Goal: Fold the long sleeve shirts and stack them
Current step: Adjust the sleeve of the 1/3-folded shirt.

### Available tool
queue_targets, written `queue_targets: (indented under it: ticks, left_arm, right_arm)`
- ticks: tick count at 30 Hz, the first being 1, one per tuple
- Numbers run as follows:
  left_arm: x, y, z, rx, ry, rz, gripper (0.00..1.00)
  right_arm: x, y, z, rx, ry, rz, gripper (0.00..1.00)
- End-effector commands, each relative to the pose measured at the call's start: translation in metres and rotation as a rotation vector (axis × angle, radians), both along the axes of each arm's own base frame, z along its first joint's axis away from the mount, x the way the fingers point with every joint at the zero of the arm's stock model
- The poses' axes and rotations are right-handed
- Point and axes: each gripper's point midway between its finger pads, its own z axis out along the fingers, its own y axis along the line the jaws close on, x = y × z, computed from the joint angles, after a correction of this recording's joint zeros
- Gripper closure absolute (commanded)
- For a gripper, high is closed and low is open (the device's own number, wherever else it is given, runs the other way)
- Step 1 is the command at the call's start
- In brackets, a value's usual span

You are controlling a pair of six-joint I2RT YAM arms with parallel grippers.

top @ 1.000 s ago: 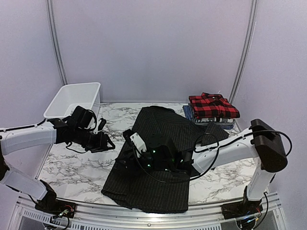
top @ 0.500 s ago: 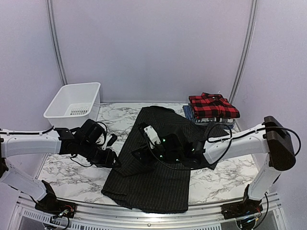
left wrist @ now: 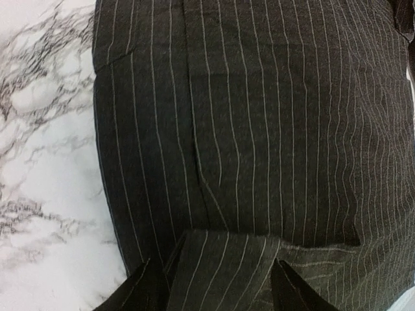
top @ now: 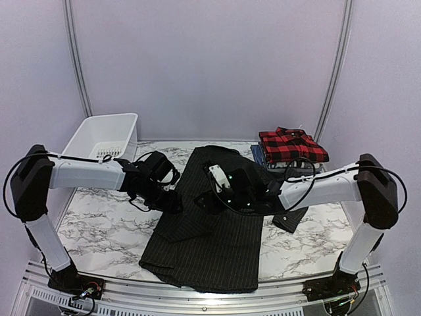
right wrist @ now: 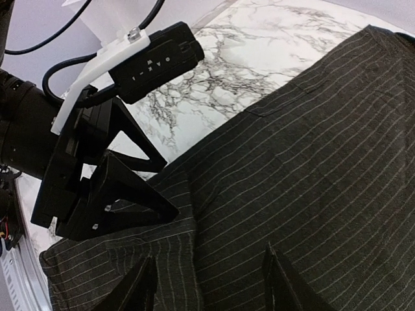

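A large black pinstriped shirt (top: 220,230) lies spread across the middle of the table. My left gripper (top: 170,201) hovers over its left edge, jaws wide apart, with a folded strip of the cloth (left wrist: 220,259) lying between the fingers (left wrist: 146,288). My right gripper (top: 206,199) is just to its right over the shirt body (right wrist: 305,168), also open and empty; the left gripper (right wrist: 123,194) shows close by in the right wrist view. Folded shirts are stacked at the back right, with the red-and-black plaid one (top: 291,145) on top.
A white plastic bin (top: 102,136) stands at the back left corner. Bare marble table (top: 99,227) lies left of the shirt and also at the right front. A dark sleeve end (top: 289,220) sticks out under my right arm.
My left gripper has swung right from the bare table onto the shirt's left edge. My right gripper has moved back and to the right over the shirt.
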Motion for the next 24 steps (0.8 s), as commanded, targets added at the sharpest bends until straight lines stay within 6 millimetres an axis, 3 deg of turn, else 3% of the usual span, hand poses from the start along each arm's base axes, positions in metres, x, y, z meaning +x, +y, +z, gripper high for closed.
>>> queue_targets:
  ticks: [1, 8, 12, 18, 24]
  left_arm:
    - [0.020, -0.003, -0.003, 0.062, -0.044, -0.054, 0.34]
    - [0.019, -0.014, -0.015, 0.016, 0.043, -0.110, 0.37]
    - [0.006, -0.018, -0.016, -0.031, 0.108, -0.139, 0.53]
    - [-0.014, -0.025, 0.004, -0.132, 0.164, -0.168, 0.81]
    - [-0.048, -0.024, 0.020, -0.204, 0.225, -0.188, 0.94]
  right_arm:
    - [0.004, -0.020, 0.010, 0.025, 0.007, -0.025, 0.48]
    - [0.005, -0.035, 0.005, 0.009, 0.004, -0.050, 0.48]
    - [0.006, -0.037, 0.004, 0.004, 0.002, -0.050, 0.48]
    - [0.006, -0.037, -0.001, -0.008, 0.003, -0.045, 0.48]
    - [0.006, -0.035, -0.005, -0.018, 0.011, -0.035, 0.48]
